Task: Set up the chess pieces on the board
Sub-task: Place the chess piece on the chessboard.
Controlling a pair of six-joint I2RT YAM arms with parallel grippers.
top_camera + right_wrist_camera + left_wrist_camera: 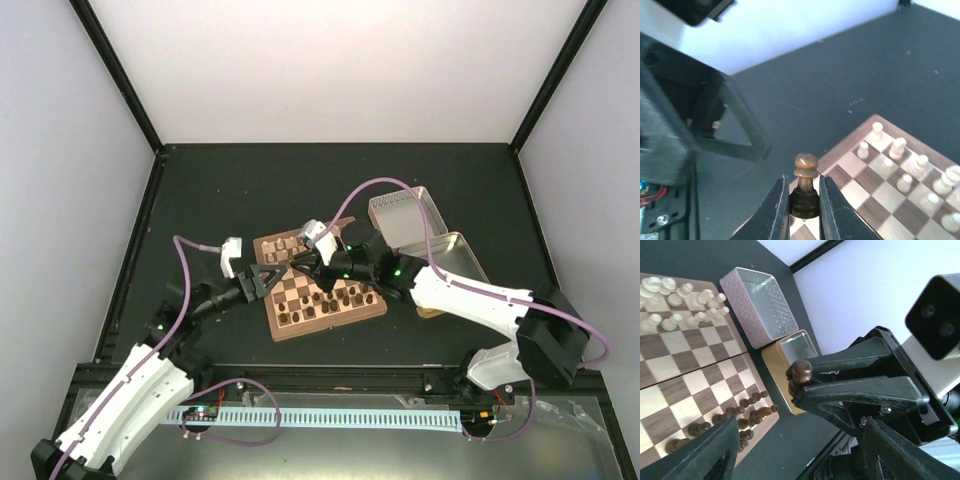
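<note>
- The right tool (804, 202) is closed narrowly on a dark piece (805, 181). It grips the base, and the round head stands upright above the fingers.
- That piece hangs in the air over the left part of the board (675, 370), touching no square.
- The left tool (800, 437) is spread wide and holds nothing. It hovers just beside the right one, over the board's edge.
- The cream pieces (677, 305) stand in two rows along one side. The other dark pieces (747, 412) crowd the opposite side, and some look bunched or out of line.
- Two tin halves (760, 310) lie on the counter (210, 190) just past the board.
- The step in hand seems to be passing one dark piece from the right tool to the left one.
- The next move calls for closing the left tool on it to take it from the right one.
</note>
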